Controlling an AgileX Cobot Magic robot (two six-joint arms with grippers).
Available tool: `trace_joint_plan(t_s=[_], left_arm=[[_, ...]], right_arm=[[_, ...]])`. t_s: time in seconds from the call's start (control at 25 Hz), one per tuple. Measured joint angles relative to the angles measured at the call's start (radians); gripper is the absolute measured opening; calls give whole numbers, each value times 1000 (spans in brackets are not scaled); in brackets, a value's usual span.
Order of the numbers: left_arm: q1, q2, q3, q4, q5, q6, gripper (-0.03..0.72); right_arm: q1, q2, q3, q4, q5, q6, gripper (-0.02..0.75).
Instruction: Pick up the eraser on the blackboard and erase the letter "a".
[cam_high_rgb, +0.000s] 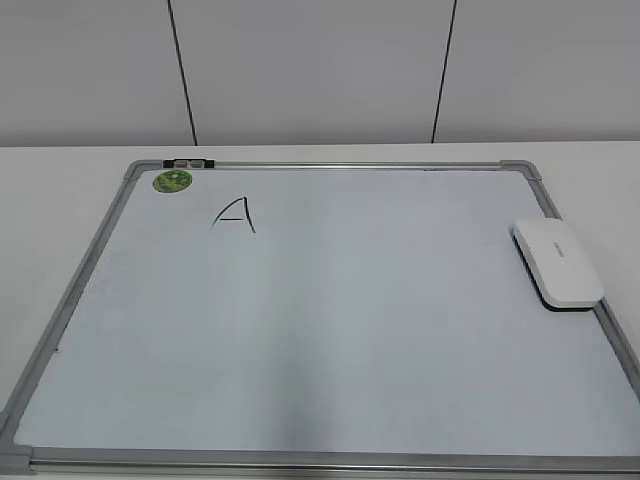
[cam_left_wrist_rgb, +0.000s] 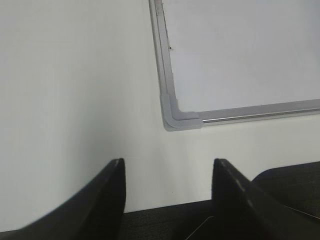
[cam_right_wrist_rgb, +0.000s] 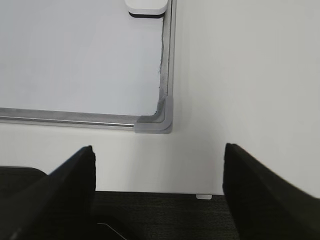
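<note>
starting condition, step in hand judged as the reach for the eraser (cam_high_rgb: 558, 262); nothing is gripped yet.

- blackboard (cam_high_rgb: 330, 164): lies flat on the white bench (cam_high_rgb: 60, 200); silver frame, grey corner caps, green sticker (cam_high_rgb: 172, 181) at its far left corner.
- eraser: white block, dark underside, resting on the board's right edge beside the frame; well ahead of the right fingers (cam_right_wrist_rgb: 160, 165) and a little to their left, only its near end showing at the top of the right wrist view.
- letter: the only mark visible is an angular "A" (cam_high_rgb: 234, 213) near the sticker, far ahead and left of the right fingers; no rounded "a" can be seen.
- right fingers: spread wide, empty, hovering over bare bench just short of the board's near right corner.
- left fingers (cam_left_wrist_rgb: 167, 180): spread, empty, just short of the near left corner.

handling note: the right arm looks best placed. advance forward, straddle the eraser's narrow width, descend squarely, close on the white sides, lift before crossing to the mark.
</note>
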Motion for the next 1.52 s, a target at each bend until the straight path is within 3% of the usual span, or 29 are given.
trace_joint_plan(t_s=[0.48, 0.84, 1.08, 1.52], left_arm=[[8, -156, 2, 0, 0, 0, 410], [52, -341, 2, 0, 2, 0, 410], [90, -352, 2, -2, 7, 0, 410], [90, -352, 2, -2, 7, 0, 410]], right_arm=[[-2, -190, 0, 0, 0, 0, 587], [-57, -254, 0, 0, 0, 0, 587], [-58, -254, 0, 0, 0, 2, 587], [-58, -254, 0, 0, 0, 2, 587]])
